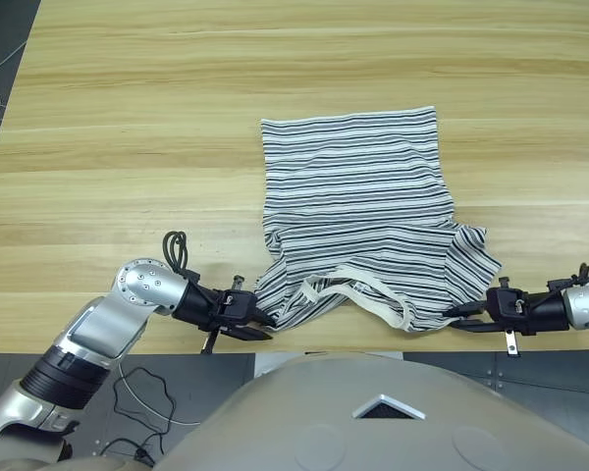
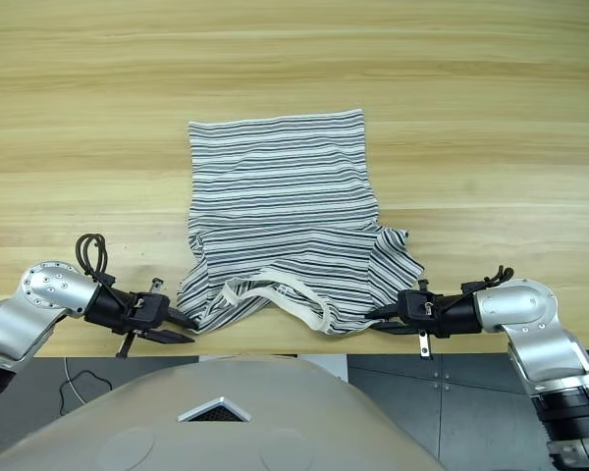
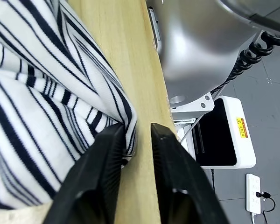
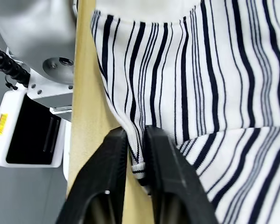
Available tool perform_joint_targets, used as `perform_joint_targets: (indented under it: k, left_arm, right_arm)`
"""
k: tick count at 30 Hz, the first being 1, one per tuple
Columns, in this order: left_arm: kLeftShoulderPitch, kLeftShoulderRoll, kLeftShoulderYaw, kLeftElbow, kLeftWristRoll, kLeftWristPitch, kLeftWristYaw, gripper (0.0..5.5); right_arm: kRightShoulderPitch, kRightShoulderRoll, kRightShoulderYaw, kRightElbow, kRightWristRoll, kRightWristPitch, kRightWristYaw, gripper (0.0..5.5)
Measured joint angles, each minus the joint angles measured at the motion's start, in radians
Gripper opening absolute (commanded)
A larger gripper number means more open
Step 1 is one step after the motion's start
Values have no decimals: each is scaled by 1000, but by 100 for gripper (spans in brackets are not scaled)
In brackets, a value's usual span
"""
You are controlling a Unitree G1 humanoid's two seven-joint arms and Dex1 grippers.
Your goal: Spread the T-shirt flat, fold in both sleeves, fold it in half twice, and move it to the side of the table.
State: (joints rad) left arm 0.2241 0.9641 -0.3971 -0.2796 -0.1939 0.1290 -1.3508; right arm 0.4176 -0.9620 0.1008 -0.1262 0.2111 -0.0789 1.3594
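L gripper, R gripper each clamped on T-shirt corner at table edge. Risk: shallow pinch slips, fabric bunches.

The shirt lies on the table, toward its 6 o'clock edge, with the collar at 6 o'clock. The left gripper pinches the shirt's 7 o'clock corner and the right gripper its 5 o'clock corner, both at the table's near edge.
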Motion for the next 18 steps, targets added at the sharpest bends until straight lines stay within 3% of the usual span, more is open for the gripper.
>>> perform_joint_targets:
  k: [3, 8, 13, 15, 18]
  left_arm:
    - [-7, 0, 2, 12, 2, -13, -1, 187]
    - [-16, 0, 4, 19, 3, -27, -1, 259]
    - [-39, -3, 3, 42, 23, -69, 2, 259]
    - [-44, -8, 4, 53, 27, -88, 6, 259]
    - [-57, -25, 2, 63, 46, -106, 12, 259]
  right_arm:
    - [8, -2, -2, -1, 31, 35, 15, 168]
    - [-4, -7, -77, -33, 176, 129, 49, 174]
    - [-137, -3, -171, 7, 294, 203, 51, 174]
    - [-226, 41, -218, 16, 391, 278, -3, 174]
    - [-360, 193, -209, 30, 403, 366, -233, 174]
